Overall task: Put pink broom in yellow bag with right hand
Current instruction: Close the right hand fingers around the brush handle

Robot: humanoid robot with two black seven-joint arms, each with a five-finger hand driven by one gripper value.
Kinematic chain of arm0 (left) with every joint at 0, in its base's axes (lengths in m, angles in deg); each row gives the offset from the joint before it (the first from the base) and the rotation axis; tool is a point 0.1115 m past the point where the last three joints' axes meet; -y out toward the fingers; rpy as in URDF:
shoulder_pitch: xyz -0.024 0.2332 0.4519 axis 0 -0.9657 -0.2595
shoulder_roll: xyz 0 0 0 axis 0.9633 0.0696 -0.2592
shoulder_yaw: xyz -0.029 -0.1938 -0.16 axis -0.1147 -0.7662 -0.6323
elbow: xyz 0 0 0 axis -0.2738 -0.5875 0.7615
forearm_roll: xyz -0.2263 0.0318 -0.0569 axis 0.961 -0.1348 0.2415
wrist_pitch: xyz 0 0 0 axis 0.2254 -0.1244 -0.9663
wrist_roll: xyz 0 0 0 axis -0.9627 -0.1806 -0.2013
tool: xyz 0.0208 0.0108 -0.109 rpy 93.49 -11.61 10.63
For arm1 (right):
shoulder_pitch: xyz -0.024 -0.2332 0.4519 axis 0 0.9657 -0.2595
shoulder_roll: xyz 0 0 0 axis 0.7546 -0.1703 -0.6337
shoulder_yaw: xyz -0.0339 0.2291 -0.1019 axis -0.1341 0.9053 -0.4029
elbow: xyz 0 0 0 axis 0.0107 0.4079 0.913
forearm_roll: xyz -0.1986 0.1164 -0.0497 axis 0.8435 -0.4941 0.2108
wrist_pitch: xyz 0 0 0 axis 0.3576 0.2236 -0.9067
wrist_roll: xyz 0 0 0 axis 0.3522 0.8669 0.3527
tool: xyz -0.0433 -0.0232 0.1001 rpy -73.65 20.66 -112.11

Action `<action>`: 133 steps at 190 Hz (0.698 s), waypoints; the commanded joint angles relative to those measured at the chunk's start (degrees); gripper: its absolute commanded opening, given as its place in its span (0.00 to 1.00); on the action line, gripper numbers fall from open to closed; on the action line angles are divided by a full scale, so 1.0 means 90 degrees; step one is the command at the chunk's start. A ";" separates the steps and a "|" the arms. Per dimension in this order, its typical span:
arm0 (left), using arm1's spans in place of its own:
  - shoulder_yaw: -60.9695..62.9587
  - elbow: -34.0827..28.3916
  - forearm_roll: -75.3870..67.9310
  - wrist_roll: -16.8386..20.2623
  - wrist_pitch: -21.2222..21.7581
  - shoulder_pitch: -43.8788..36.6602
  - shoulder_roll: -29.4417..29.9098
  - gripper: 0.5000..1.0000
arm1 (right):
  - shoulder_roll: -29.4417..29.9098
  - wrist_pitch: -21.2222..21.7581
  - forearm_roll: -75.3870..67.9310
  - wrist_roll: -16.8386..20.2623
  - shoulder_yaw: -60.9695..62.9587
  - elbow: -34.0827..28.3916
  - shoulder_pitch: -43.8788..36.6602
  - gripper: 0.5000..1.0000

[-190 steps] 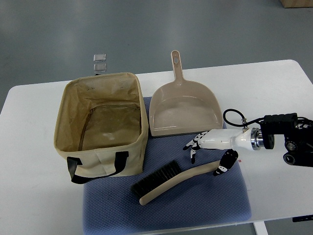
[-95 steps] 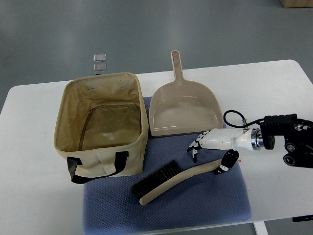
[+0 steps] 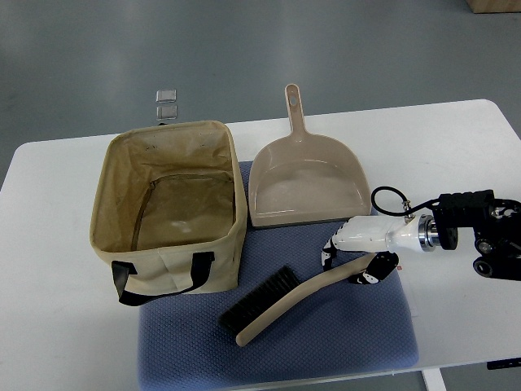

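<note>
Top view: the right hand (image 3: pixel 356 259), reaching in from the right edge of the frame, has dropped lower than it was a second ago and now sits right on the handle end of the broom (image 3: pixel 297 298), where before it hovered just above it. The fingers (image 3: pixel 330 248) curl down on the upper side of the handle and the thumb (image 3: pixel 373 270) sits on the lower side, so the hand looks to be closing around the handle; whether the grip is fully tight cannot be told. The broom has shifted slightly: its bristle end sits a little lower than before. That suggests the grasp is being made and lifting comes next.

The broom lies on the blue mat (image 3: pixel 358 342) at lower centre of the frame, outside the bag (image 3: pixel 167 204), which stands open to the left of centre on the white desk (image 3: pixel 456 147). Its long axis runs diagonally, bristle end pointing lower left, handle end upper right under the hand. A dustpan (image 3: pixel 303 179) rests above it, apart.
</note>
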 commanded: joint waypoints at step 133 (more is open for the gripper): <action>0.0000 0.0000 0.0000 0.0000 0.0000 0.0000 0.0000 1.00 | -0.0337 0.0020 0.0115 -0.0488 0.0156 -0.0039 -0.0102 0.00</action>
